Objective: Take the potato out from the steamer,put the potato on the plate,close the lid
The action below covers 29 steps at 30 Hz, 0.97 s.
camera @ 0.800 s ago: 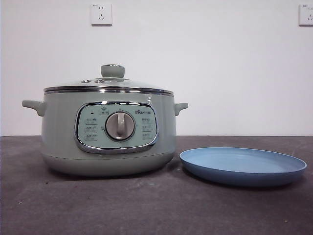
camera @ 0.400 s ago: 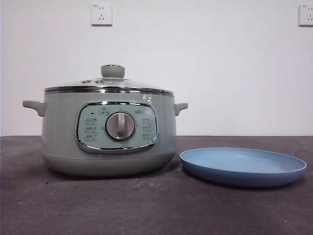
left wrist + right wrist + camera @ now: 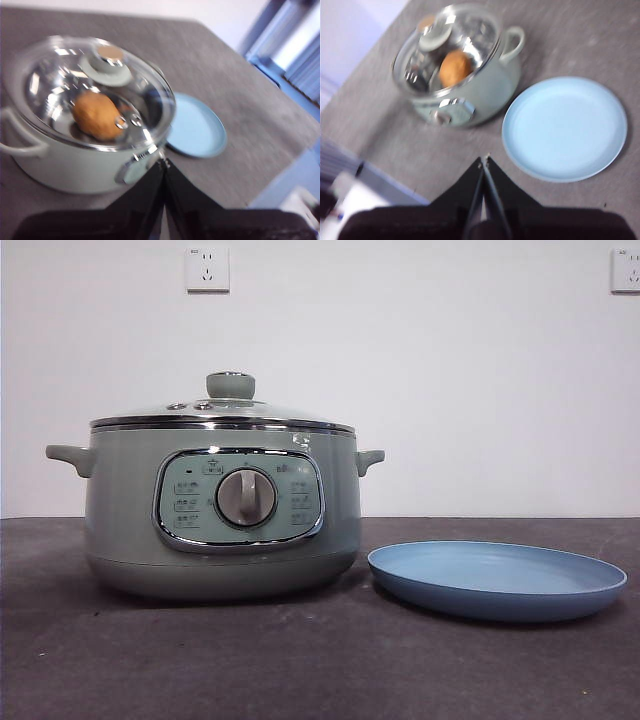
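We see the steamer (image 3: 221,510) sitting on the dark surface (image 3: 300,660), its dial facing us, and the glass lid (image 3: 222,412) is on, knob up. Through the glass, from the wrist cameras, we spot the potato (image 3: 96,115) resting inside the pot, under the lid. Just beside the steamer lies the blue plate (image 3: 497,580), flat on the surface, with nothing on it. Our left tool (image 3: 164,165) hangs above the surface on the steamer's side, jaws pressed together, holding nothing. Our right tool (image 3: 484,161) hovers high over the surface near the plate, its jaws closed tight too, gripping nothing. Neither arm shows in the front view.
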Tool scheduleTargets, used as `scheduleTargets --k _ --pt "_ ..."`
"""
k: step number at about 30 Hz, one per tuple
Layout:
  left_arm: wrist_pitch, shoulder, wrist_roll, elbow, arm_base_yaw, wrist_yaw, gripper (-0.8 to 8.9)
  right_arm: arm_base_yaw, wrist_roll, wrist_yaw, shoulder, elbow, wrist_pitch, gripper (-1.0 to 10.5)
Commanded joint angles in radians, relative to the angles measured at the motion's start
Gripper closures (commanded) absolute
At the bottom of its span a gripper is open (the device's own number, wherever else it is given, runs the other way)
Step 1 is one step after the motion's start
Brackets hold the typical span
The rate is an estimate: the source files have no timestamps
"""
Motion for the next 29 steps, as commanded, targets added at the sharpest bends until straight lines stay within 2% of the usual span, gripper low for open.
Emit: scheduleTargets --k 1,8,9,11,13,14,15,16,17,23,29 --pt "-0.058 0.028 0.098 0.035 0.000 0.012 8.22 0.013 -0.107 -0.009 0.041 0.043 -0.074 9.6" --pt "-0.094 0.048 0.117 0.064 0.000 0.005 8.06 0.025 -0.115 -0.009 0.083 0.052 -0.097 9.4" --pt "-0.095 0.048 0.117 0.064 0.000 0.003 7.57 0.025 -0.115 -0.009 0.085 0.052 -0.097 9.3" --pt "-0.095 0.048 0.117 0.064 0.000 0.003 5.24 0.025 -0.115 -0.009 0.085 0.052 -0.096 8.4" --pt "-0.095 0.048 0.117 0.064 0.000 0.003 2.35 0.025 -0.106 -0.008 0.085 0.052 -0.096 5.9" --pt "-0.095 0.048 0.117 0.064 0.000 0.003 1.79 0.025 -0.098 -0.008 0.085 0.052 -0.096 4.8" --pt "-0.095 0.048 0.117 0.064 0.000 0.003 1.71 0.025 -0.094 -0.009 0.085 0.052 -0.095 3.6" --pt "-0.095 0.048 0.117 0.064 0.000 0.003 1.72 0.025 -0.092 -0.009 0.085 0.052 -0.096 3.0" --pt "-0.095 0.048 0.117 0.064 0.000 0.003 1.75 0.025 -0.092 -0.009 0.085 0.052 -0.096 2.8" --pt "-0.085 0.048 0.117 0.066 0.000 0.001 1.75 0.025 -0.092 -0.009 0.085 0.052 -0.096 2.9" --pt "-0.037 0.049 0.116 0.068 -0.004 -0.076 1.75 0.025 -0.089 -0.009 0.085 0.052 -0.095 2.9"
